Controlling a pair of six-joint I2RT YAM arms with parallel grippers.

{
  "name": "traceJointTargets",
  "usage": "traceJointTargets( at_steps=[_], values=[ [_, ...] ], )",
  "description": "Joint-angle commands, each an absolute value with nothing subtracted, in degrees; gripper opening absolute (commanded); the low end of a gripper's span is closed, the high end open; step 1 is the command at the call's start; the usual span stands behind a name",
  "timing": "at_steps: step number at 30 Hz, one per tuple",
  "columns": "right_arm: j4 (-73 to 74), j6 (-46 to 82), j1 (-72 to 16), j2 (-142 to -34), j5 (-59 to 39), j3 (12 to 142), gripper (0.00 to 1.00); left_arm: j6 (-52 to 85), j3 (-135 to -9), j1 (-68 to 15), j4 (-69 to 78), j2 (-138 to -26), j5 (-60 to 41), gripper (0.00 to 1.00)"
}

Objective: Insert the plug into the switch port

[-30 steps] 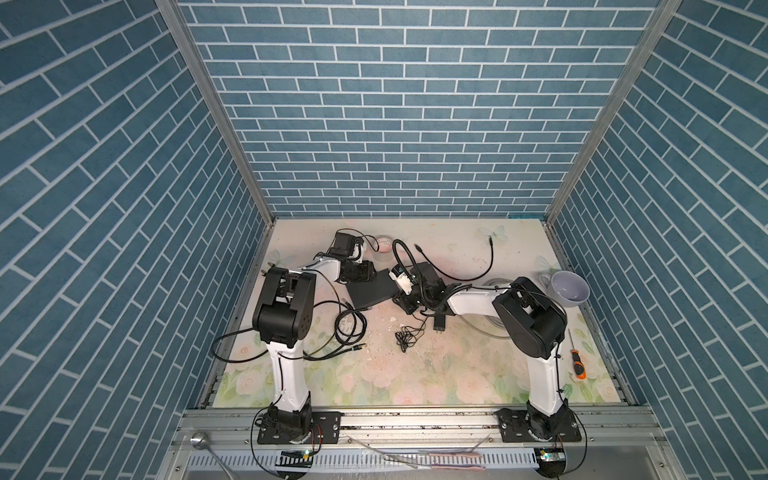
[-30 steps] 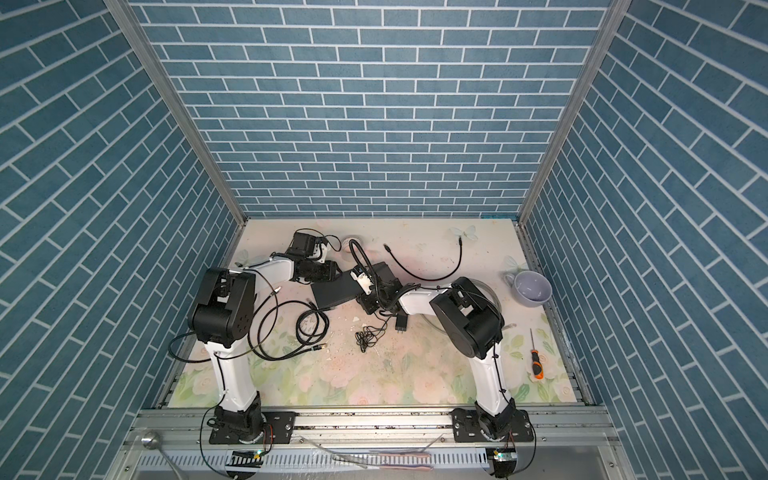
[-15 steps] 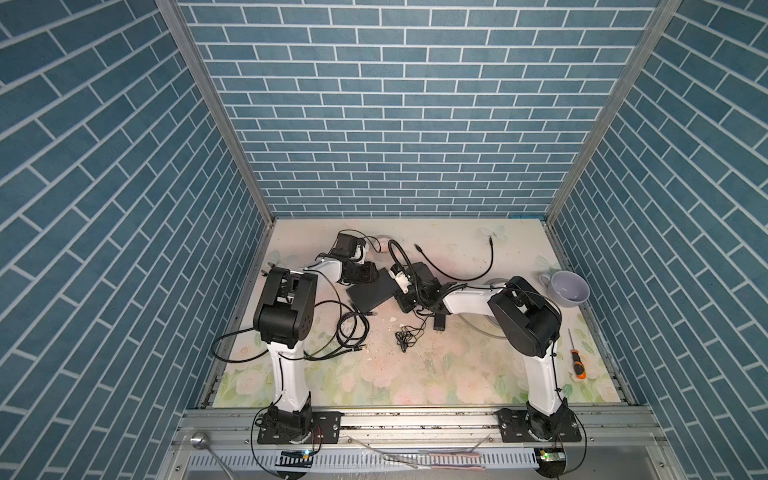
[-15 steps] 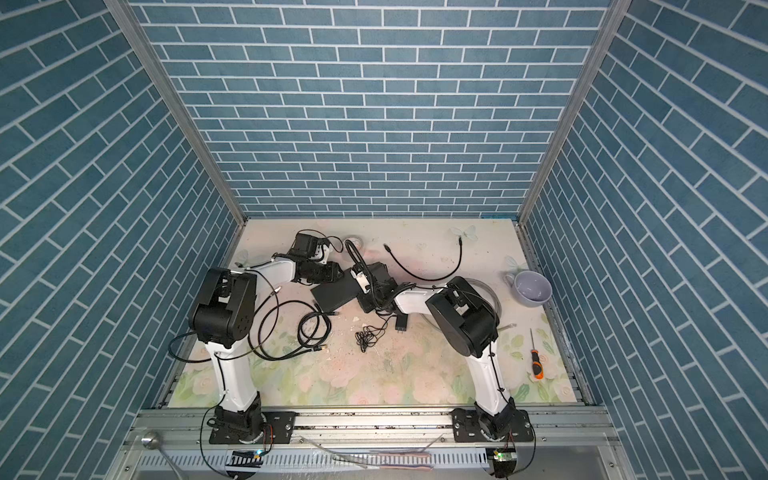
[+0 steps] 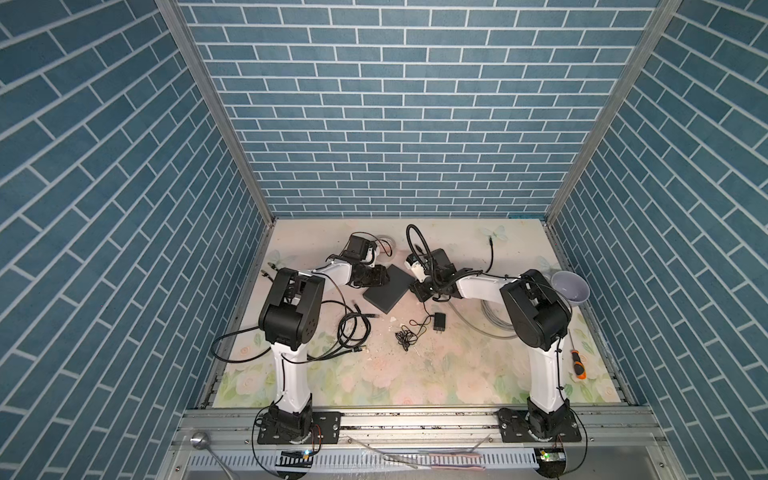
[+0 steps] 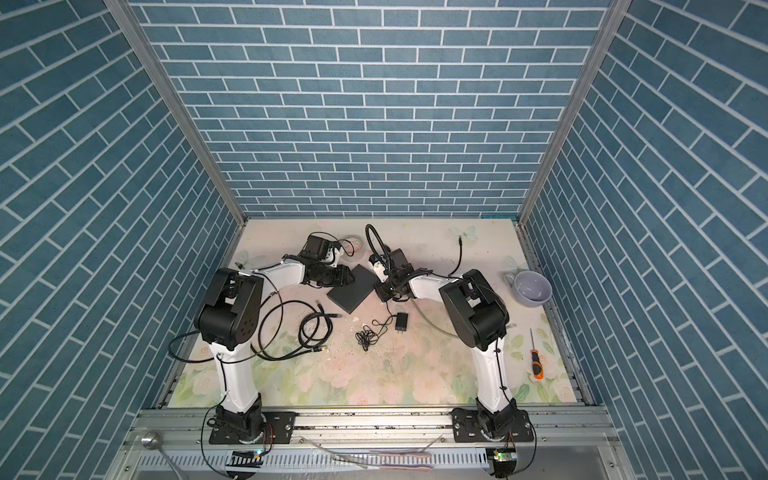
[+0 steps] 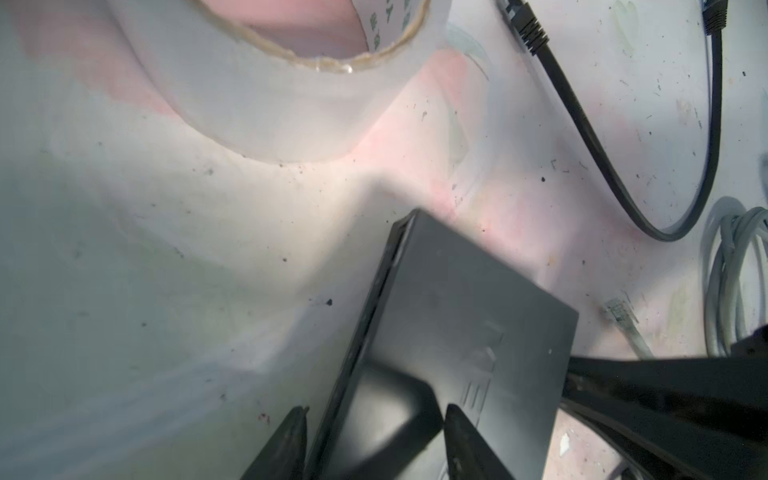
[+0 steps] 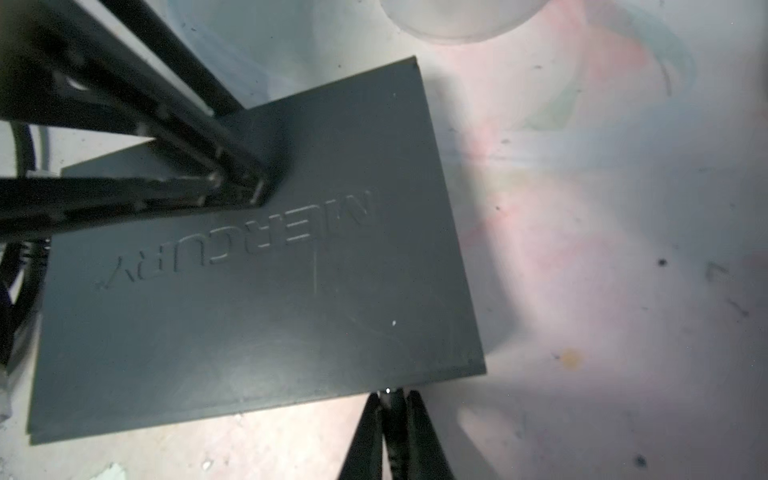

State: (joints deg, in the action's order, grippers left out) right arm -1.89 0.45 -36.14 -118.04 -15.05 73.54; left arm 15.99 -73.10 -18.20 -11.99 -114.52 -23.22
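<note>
Switch (image 5: 386, 291) sits flat on the table, toward the far middle, right between my two arms. Status on the plug-in job: I'd call it almost there but not confirmed.

Left gripper (image 7: 376, 409) has its fingers spread and straddles the switch's far-left edge, one finger over the top face and the other just off the side. It looks like it's bracing the box, though I can't tell how hard it bears on it.

Right gripper (image 8: 393, 397) is pinched nearly together on the plug (image 8: 388, 391), a thin dark barrel with a shiny tip. That tip is right at the switch's right-hand edge.

Problem is, the socket face is hidden in the right wrist view and too small in both top views. So I can't say whether the tip is in a port or just butted against the casing.

Its thin lead goes to the little power adapter (image 5: 439, 322) lying nearer me. Left to do, by my guess: push it home, let go, back off.
</note>
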Motion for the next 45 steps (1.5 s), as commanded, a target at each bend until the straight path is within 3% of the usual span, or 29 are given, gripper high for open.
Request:
traceJointTargets(
  at_steps=[1,7,13,19,45],
  values=[
    [-6.6,-3.0,-34.2,-113.7,-17.4,74.0,0.20,18.4,-72.7,-18.6,-13.1,-112.9,-23.5,0.54],
    [-10.2,-6.8,-30.8,-109.0,-23.3,71.7,0.30,20.7,-74.8,-18.6,-12.9,-112.2,-23.1,0.55],
    [-9.1,-9.2,-31.1,-109.3,-26.1,71.4,0.30,15.9,-79.6,-18.8,-14.6,-115.5,-22.6,0.55],
    [-5.8,-10.4,-34.6,-111.8,-17.8,71.7,0.30,16.3,-79.5,-18.8,-11.4,-118.8,-24.8,0.55],
    [-2.3,-6.5,-35.7,-117.5,-12.0,72.4,0.08,20.6,-76.8,-21.6,-8.2,-119.3,-24.3,0.55]
  ],
)
